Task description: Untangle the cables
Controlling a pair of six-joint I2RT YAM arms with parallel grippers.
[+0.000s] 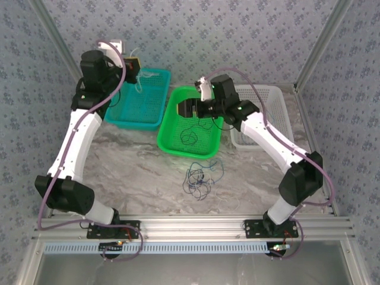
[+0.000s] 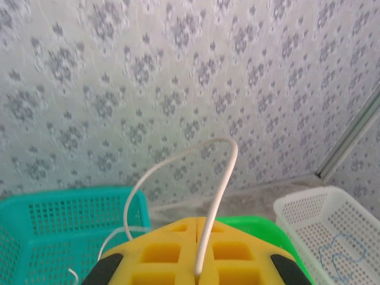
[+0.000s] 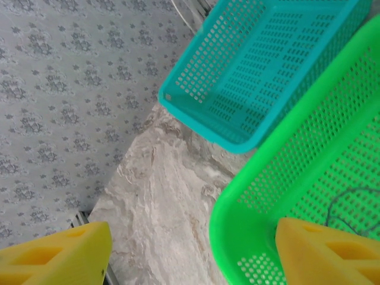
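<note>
l gripper (image 2: 196,237) pinched shut on white cable (image 2: 222,178) over teal basket (image 1: 133,124) far left; r gripper (image 3: 194,234), jaws wide over green basket (image 1: 187,153), sits closer to tangle (image 1: 202,178) on table (image 1: 136,166) just near of it.

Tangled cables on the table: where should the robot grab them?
Pinch one outer loop of the tangled cables, perhaps the blue one at the right edge, coming straight down from above. They lie flat and loose on the table, so a sideways approach would probably just push them.
</note>
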